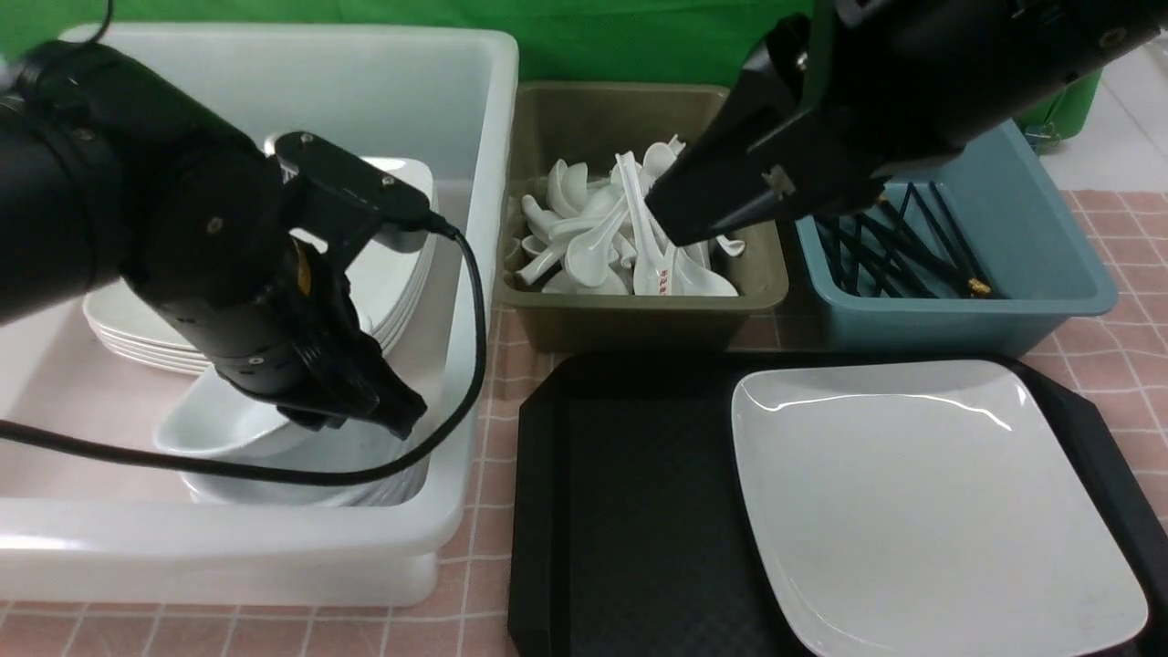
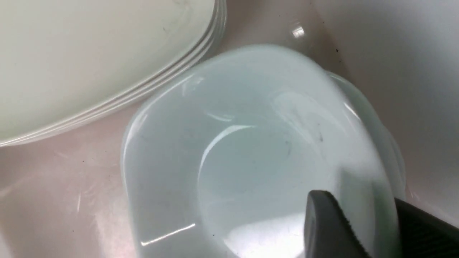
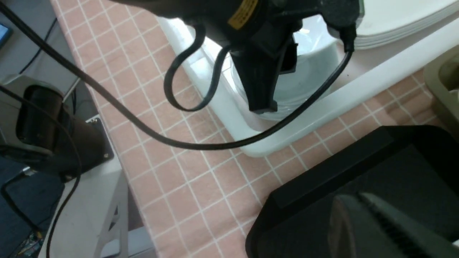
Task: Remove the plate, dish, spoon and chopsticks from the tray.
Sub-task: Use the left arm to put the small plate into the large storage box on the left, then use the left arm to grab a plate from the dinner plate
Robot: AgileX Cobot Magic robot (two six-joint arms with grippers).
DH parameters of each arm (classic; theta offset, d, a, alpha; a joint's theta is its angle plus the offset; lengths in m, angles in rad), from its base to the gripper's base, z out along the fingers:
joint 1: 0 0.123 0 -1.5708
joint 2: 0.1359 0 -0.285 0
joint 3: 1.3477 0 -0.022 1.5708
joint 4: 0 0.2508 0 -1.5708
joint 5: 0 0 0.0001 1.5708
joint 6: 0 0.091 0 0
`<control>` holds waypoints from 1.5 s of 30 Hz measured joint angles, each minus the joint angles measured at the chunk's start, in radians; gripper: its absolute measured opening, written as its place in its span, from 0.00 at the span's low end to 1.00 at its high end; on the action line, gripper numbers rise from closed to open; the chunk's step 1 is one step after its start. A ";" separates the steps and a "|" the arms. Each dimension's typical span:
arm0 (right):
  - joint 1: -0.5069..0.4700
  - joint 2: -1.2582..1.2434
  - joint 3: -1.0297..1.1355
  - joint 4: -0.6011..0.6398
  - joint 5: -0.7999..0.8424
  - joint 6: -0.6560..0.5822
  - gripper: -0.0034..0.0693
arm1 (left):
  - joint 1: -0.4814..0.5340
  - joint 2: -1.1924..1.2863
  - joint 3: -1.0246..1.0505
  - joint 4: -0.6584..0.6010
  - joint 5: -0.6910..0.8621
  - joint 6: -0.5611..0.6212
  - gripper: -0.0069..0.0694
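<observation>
Left pincer point(image 1: 401, 422) is down in the white bin point(image 1: 228, 538), jaws apart astride the rim of the dish point(image 2: 251, 154). Right pincer point(image 1: 662, 224) is closed, tip over the olive bin point(image 1: 639, 319) where the spoon point(image 1: 664, 274) lies. Chopsticks point(image 1: 894, 242) lie in the blue bin point(image 1: 912, 319). Plate point(image 1: 912, 493) sits on the tray point(image 1: 630, 511), right half, on the bench point(image 1: 474, 566).
</observation>
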 joint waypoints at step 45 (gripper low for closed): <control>-0.609 -0.595 0.608 -0.171 -0.007 -0.028 0.09 | -0.224 0.856 -0.828 -0.370 -0.098 -0.044 0.79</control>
